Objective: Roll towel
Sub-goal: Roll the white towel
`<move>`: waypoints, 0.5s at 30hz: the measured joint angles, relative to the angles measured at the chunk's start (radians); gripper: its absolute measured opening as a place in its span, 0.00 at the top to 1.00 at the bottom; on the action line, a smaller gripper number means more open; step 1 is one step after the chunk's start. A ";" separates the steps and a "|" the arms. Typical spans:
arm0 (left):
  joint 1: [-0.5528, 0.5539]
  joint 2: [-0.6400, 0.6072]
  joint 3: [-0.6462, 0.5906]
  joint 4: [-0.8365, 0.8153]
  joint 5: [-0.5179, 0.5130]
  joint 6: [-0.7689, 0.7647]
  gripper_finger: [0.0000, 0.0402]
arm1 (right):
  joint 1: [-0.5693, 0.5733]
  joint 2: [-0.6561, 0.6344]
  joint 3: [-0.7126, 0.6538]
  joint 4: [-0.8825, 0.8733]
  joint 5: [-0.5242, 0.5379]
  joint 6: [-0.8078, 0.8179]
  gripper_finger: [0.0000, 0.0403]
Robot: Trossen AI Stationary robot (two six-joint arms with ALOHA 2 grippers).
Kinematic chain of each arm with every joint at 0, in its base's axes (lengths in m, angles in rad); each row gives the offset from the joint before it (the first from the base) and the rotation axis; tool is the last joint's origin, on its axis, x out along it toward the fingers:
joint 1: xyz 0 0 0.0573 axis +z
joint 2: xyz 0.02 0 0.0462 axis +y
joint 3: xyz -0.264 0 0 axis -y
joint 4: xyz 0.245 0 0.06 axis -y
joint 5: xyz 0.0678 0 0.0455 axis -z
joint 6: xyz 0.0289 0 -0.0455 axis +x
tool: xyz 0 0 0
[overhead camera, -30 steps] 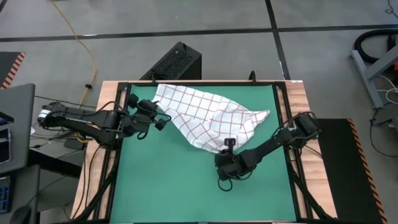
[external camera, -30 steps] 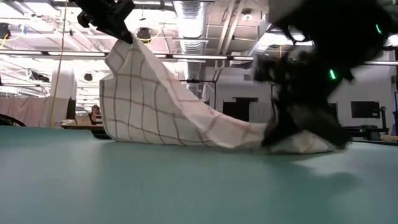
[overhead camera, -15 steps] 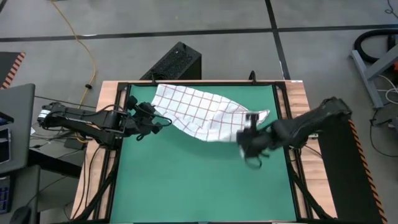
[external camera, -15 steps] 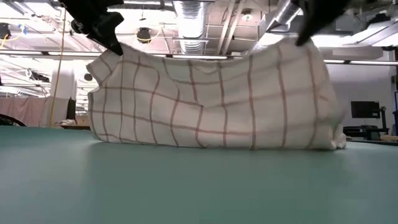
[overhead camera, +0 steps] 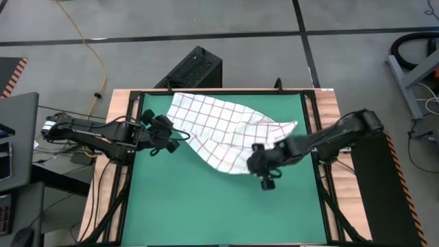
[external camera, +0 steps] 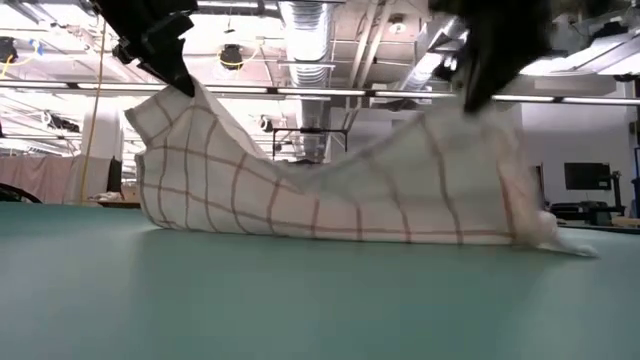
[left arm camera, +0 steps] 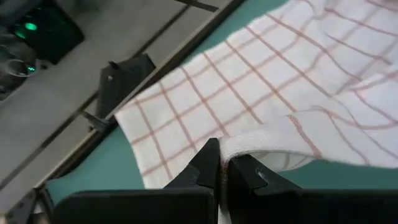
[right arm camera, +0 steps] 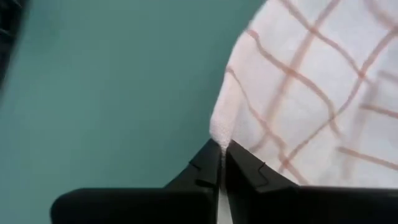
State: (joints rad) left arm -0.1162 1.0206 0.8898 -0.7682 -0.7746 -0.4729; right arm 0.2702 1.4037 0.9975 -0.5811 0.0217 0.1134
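The white towel [overhead camera: 219, 130] with fine red-brown grid lines lies over the far half of the green mat [overhead camera: 206, 206]. My two grippers hold its near edge up, and its lower part [external camera: 340, 225] and far right corner [overhead camera: 291, 126] rest on the mat. My left gripper [overhead camera: 180, 137] is shut on the towel at the left. My right gripper [overhead camera: 255, 159] is shut on it at the right. In the low view the cloth sags between the two held points. My left gripper pinches the towel's hemmed edge [left arm camera: 245, 142] between its two fingers, at the towel's left end. That end is lifted clear of the mat [external camera: 185, 92], and the cloth hangs from it down to the mat. My right gripper pinches a hemmed edge of the towel [right arm camera: 221, 132] between its two fingertips, at the right end of the raised part. That part is held up above the mat [external camera: 480, 108], and the cloth hangs below the fingers, slack toward the middle.
The near half of the green mat is bare. A black frame [overhead camera: 130, 137] runs round the mat. A black box [overhead camera: 192, 68] stands on the floor beyond the far edge. A grey device [overhead camera: 15, 137] stands off the table's left.
My right gripper has risen from low on the mat near its middle, carrying its end of the towel up and toward the right edge, then come back a little toward the left. The towel's near edge was drawn nearly straight between the grippers and now sags in the middle.
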 joint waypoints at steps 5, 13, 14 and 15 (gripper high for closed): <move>0.000 0.000 0.000 -0.074 0.003 -0.037 1.00 | 0.043 0.132 -0.074 0.084 0.009 0.120 0.82; 0.000 0.000 0.000 -0.135 0.002 -0.065 1.00 | 0.178 0.124 -0.076 0.017 0.149 0.290 0.64; 0.000 0.000 0.000 -0.134 0.001 -0.066 1.00 | 0.204 0.109 -0.076 -0.004 0.200 0.321 0.62; 0.000 0.000 0.000 -0.135 0.001 -0.067 1.00 | 0.230 0.097 -0.075 -0.026 0.253 0.356 0.61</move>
State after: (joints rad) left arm -0.1158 1.0206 0.8898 -0.9028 -0.7733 -0.5396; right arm 0.5006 1.5006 0.9226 -0.6071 0.2748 0.4698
